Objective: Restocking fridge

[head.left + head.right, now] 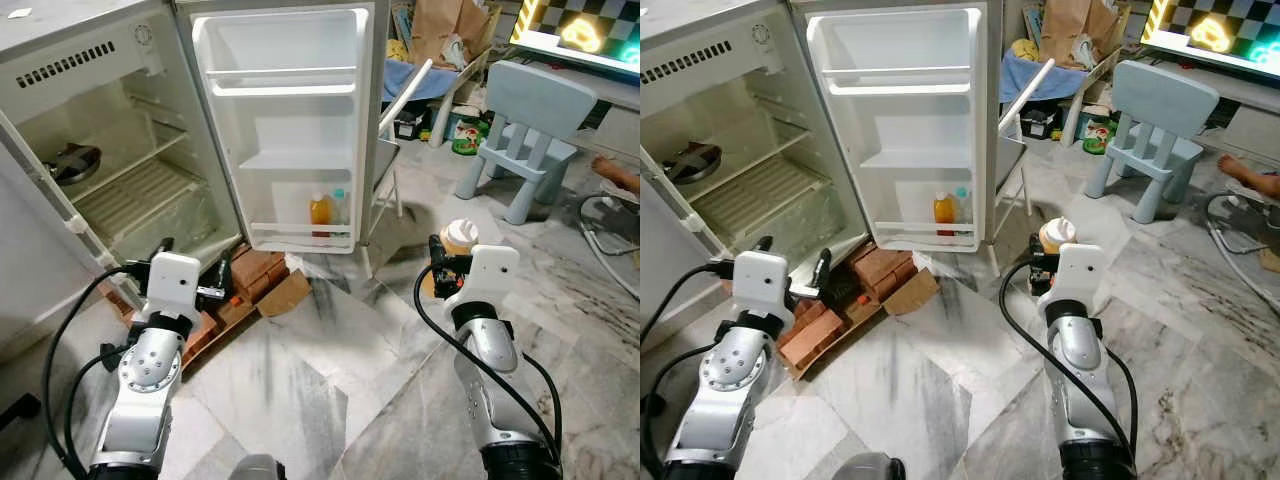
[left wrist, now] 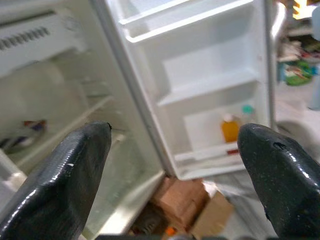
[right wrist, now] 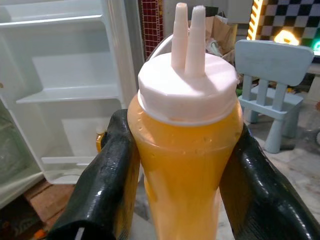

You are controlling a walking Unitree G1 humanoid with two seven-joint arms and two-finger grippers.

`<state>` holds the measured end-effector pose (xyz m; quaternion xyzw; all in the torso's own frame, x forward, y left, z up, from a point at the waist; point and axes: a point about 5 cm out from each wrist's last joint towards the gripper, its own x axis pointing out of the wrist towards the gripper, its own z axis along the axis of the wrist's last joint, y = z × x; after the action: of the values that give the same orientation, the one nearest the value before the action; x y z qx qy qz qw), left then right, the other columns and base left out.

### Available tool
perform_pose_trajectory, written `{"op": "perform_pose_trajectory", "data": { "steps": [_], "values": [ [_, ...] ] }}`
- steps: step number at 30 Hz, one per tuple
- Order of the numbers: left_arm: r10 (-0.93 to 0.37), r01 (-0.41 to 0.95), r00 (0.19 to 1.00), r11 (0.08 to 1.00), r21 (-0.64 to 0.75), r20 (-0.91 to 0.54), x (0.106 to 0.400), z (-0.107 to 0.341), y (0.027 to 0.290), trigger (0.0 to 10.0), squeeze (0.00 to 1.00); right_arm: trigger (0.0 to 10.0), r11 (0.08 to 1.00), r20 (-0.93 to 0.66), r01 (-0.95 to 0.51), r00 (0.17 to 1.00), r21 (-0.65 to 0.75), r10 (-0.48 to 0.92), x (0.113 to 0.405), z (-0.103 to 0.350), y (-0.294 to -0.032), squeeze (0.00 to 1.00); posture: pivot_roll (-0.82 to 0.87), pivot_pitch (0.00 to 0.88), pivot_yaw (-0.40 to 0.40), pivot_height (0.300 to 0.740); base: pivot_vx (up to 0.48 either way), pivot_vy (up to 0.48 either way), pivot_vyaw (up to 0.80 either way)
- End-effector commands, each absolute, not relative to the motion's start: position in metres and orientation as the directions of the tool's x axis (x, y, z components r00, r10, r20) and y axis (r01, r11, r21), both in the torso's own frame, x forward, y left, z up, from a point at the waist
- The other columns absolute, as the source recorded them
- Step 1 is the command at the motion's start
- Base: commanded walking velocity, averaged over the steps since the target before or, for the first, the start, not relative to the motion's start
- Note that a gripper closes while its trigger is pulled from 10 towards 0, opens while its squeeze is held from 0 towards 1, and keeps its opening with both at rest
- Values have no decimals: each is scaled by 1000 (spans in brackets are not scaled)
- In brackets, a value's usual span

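Note:
The small fridge (image 1: 150,140) stands with its door (image 1: 285,120) swung wide. An orange bottle (image 1: 319,213) and a teal-capped bottle (image 1: 339,207) sit in the door's bottom rack. A dark pan (image 1: 70,163) rests on an inner shelf. My right gripper (image 1: 447,262) is shut on an orange squeeze bottle (image 3: 185,150) with a white twin-nozzle cap, held upright in front of the door, to its right. My left gripper (image 1: 195,270) is open and holds nothing, low before the fridge's lower compartment; its fingers (image 2: 60,185) frame the door.
Red bricks and cardboard (image 1: 255,285) lie under the fridge door. A pale blue child's chair (image 1: 530,130) stands at the right. A white folding chair stands behind the door, with bags and clutter beyond. A person's foot (image 1: 615,175) shows at the far right. Marble floor (image 1: 330,370) lies ahead.

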<state>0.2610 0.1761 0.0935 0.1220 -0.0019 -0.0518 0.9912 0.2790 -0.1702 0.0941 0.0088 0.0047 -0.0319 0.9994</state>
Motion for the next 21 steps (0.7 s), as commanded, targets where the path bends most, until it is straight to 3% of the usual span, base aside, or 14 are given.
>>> {"op": "perform_pose_trajectory", "data": {
  "steps": [1,9,21],
  "values": [
    [-138,136,990,954,267,-11,264,94,171,10000,0,10000,999,15,51,999,16,-51,284,100,-165,0,45,0,47,740,0,0,0],
    [-155,154,988,955,254,-17,264,96,168,10000,0,10000,999,3,26,1000,23,-27,280,96,-159,0,49,0,28,740,0,0,0],
    [-125,122,992,961,249,-4,252,97,182,10000,0,10000,999,1,-11,1000,-32,11,279,96,-153,0,71,0,-19,740,0,434,0]
  ]
}}
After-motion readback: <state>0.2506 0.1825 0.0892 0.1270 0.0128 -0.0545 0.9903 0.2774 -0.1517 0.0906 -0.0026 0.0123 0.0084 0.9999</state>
